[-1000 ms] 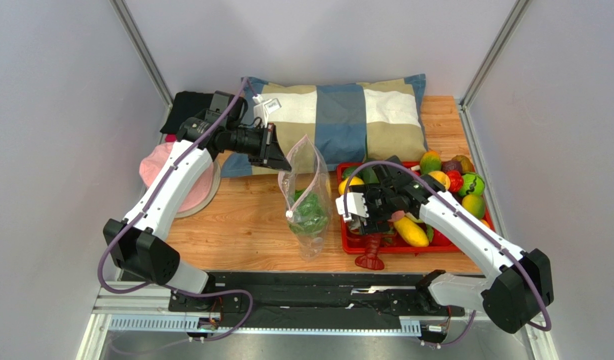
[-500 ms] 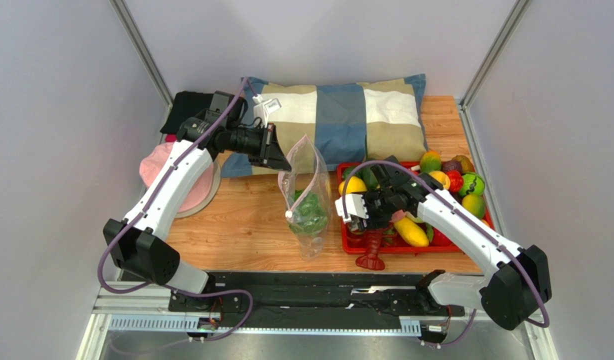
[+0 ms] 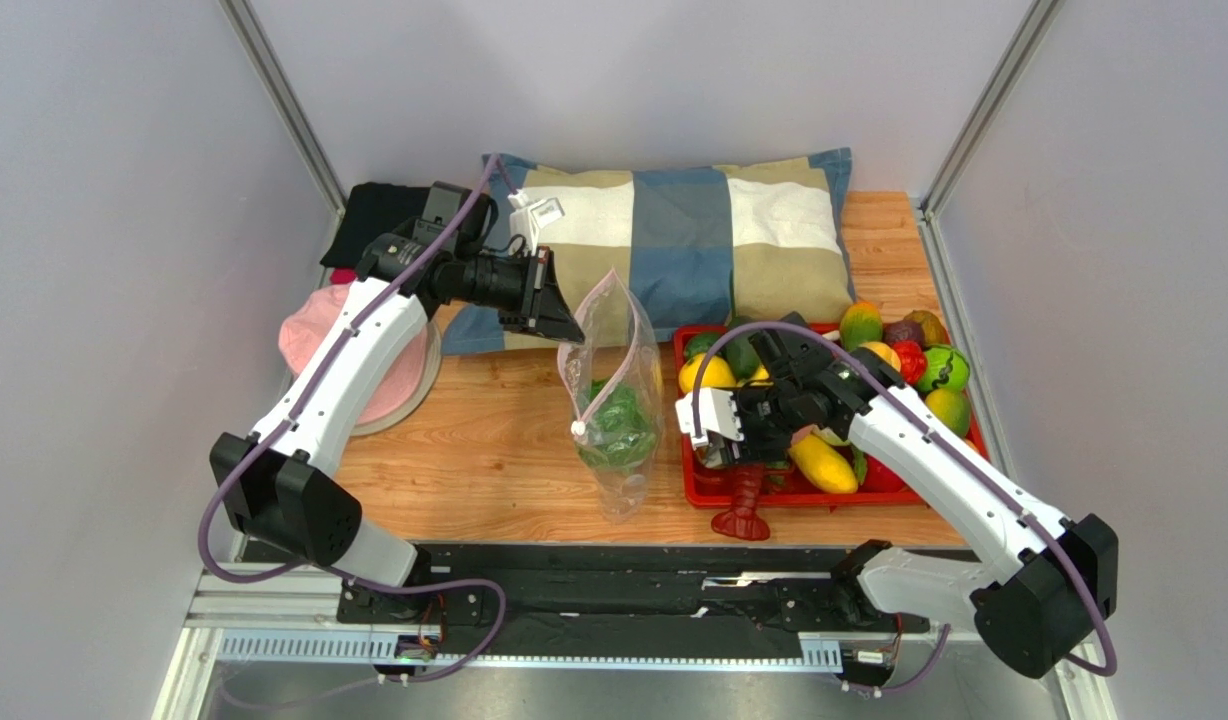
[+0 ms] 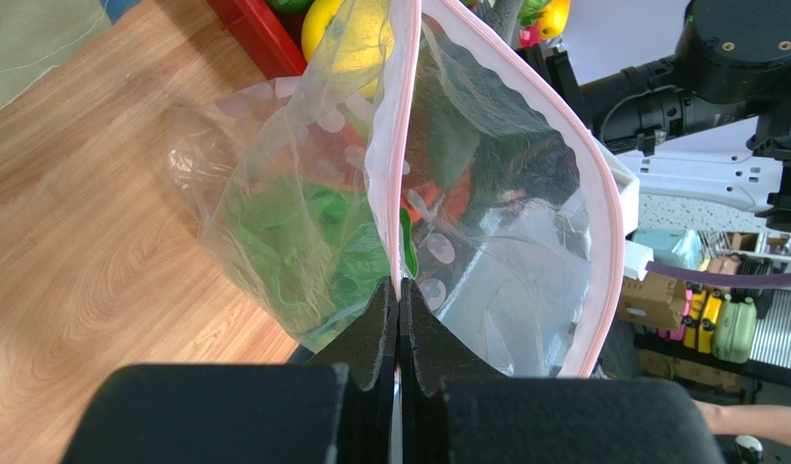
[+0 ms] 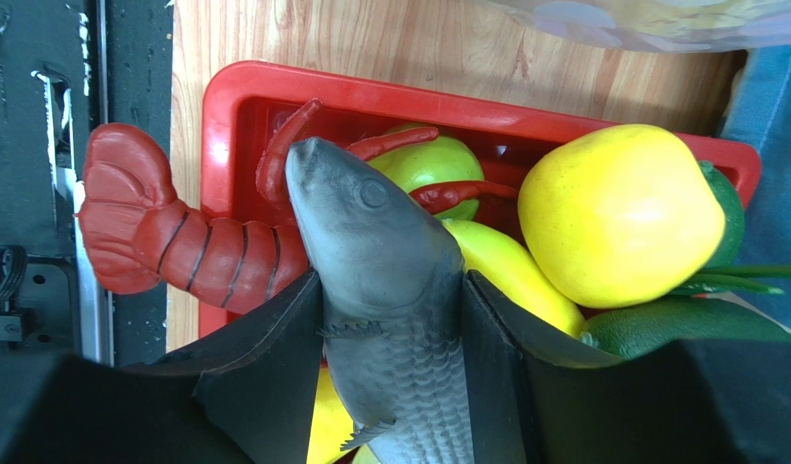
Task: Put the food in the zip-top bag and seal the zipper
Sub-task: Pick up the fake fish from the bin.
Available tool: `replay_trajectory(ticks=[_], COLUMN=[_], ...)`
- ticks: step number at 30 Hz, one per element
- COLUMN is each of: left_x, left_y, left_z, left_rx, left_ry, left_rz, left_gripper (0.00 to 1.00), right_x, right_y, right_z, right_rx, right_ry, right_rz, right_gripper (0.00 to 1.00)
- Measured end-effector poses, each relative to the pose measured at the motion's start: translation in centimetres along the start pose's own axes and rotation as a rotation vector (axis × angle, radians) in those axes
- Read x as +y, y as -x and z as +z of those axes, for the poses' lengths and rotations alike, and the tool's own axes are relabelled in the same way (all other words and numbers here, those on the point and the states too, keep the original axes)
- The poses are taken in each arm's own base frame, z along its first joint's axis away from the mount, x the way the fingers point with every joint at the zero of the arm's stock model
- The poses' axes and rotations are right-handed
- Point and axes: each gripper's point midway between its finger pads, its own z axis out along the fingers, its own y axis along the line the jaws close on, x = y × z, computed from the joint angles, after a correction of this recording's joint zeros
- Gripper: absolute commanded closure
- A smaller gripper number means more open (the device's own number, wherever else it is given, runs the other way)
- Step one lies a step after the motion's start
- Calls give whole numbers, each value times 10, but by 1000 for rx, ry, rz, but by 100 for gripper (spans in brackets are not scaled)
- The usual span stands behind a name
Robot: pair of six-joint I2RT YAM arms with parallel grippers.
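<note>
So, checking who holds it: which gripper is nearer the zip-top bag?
Left. The left gripper pinches the zip-top bag at its rim; the right gripper holds the grey fish over the red tray.

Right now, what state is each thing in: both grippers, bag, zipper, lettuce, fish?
left gripper: shut on the rim of the zip-top bag.
right gripper: shut on the fish.
zip-top bag: hanging upright, mouth open.
zipper: unsealed.
lettuce: inside the bag.
fish: held above the red tray.
</note>
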Motion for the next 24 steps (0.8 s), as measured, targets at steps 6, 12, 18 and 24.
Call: replay_trajectory(ticks=[6,12,18,24], left_x=[0,1,0,0], left_y=[0,0,0,0], left_z=[1,1,1,1], left_rx=[3,3,5,5], left_ry=[-2,-2,-6,-9], left_rz=[-3,-3,-4,-9], left_gripper=[100,100,100,100], right_x=[-3,-18,-28,-29], right_y=[8,30,59,89], right_z=[-10,-35,-70,-103], right_rx=[-16,-63,-161,-300], right_ry=[-30,-102,-197,-266], right_rz=[17,84,192,391], right_gripper=[100,100,100,100])
